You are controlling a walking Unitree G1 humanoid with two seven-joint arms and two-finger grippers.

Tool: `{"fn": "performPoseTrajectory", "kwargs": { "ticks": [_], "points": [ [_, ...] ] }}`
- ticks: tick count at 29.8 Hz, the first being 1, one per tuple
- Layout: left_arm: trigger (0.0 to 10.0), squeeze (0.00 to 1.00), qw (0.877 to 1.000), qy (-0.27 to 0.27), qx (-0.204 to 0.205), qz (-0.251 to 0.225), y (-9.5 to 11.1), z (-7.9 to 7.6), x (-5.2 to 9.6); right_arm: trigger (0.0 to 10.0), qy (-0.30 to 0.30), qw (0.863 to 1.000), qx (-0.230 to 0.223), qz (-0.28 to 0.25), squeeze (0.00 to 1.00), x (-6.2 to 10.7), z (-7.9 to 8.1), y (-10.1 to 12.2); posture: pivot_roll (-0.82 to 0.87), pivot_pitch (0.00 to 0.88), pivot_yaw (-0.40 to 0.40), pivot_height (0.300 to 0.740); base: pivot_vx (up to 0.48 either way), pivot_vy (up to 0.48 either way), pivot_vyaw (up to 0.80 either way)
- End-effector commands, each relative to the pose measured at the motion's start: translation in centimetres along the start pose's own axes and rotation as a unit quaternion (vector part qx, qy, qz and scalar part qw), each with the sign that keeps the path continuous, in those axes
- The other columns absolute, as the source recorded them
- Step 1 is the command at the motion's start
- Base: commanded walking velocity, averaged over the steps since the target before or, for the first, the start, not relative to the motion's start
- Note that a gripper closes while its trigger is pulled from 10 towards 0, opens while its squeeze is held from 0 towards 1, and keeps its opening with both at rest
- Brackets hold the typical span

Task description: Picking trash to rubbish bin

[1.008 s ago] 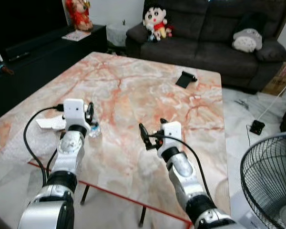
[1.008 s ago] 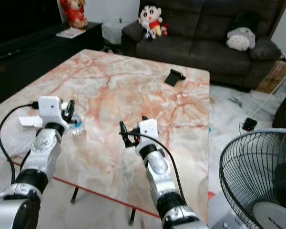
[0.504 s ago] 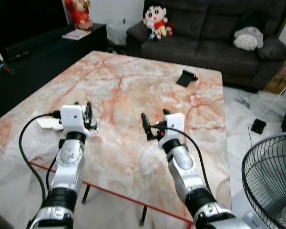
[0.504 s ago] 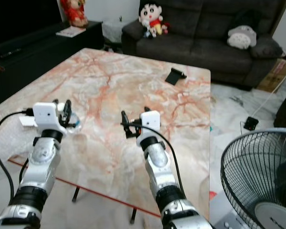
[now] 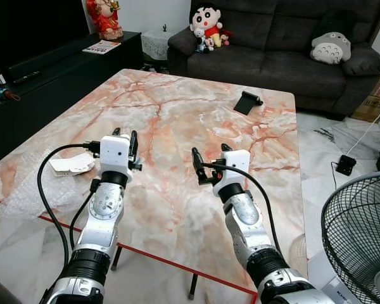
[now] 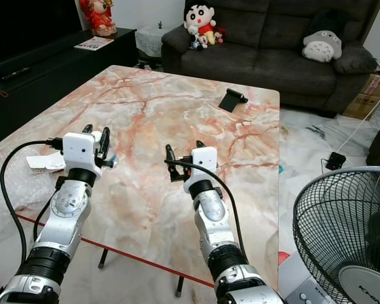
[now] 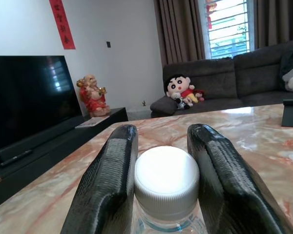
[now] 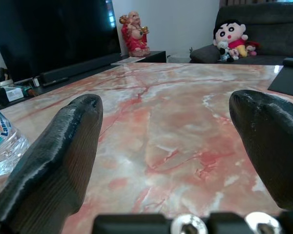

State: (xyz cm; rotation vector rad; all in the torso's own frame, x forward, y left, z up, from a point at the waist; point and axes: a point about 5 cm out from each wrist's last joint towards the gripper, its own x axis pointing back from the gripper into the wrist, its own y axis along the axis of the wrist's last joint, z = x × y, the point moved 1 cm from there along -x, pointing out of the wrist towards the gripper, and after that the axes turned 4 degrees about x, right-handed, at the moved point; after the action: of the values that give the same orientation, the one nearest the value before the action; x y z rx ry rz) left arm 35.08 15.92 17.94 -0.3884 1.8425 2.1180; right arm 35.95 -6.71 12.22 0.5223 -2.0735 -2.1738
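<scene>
A pink-veined marble worktop (image 5: 177, 120) is carrying a black folded stand (image 5: 247, 102) near its far right corner, white papers (image 5: 73, 164) and bubble wrap (image 5: 31, 190) along its near left edge, and a clear bottle (image 8: 2, 141).

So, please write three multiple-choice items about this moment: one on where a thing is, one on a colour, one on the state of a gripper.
1. Where is the black phone stand?
A. on the sofa
B. on the far part of the marble table
C. on the floor

2. What colour is the cap of the bottle?
A. blue
B. red
C. white

3. How is the right gripper?
A. open, holding nothing
B. shut on the bottle
C. shut on a paper

Answers: 1 B, the stand lies near the table's far edge. 2 C, the left wrist view shows a white cap between the left gripper's fingers. 3 A, its fingers stand wide apart over bare marble.
</scene>
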Motion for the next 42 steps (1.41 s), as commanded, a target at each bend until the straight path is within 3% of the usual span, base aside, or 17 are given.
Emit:
{"fn": "performPoseTrajectory", "kwargs": {
  "ticks": [1, 23, 42],
  "points": [
    [10.0, 0.00, 1.000, 0.005, -0.008, -0.010, 0.52, 0.32, -0.02, 10.0, -0.002, 1.000, 0.002, -0.018, 0.00, -0.34, -0.05, 0.80, -0.01, 0.000, 0.013, 0.740, 0.000, 0.000, 0.00],
    [10.0, 0.00, 1.000, 0.001, -0.010, -0.008, 0.62, 0.26, -0.11, 10.0, -0.005, 1.000, 0.002, -0.015, 0.00, -0.18, 0.01, 0.54, -0.01, 0.000, 0.022, 0.740, 0.000, 0.000, 0.00],
    [10.0, 0.00, 1.000, 0.002, -0.009, -0.003, 0.51, 0.21, -0.16, 10.0, -0.007, 1.000, 0.002, -0.014, 0.00, -0.04, -0.23, 0.43, -0.02, 0.000, 0.023, 0.740, -0.252, 0.000, 0.00]
  ]
}}
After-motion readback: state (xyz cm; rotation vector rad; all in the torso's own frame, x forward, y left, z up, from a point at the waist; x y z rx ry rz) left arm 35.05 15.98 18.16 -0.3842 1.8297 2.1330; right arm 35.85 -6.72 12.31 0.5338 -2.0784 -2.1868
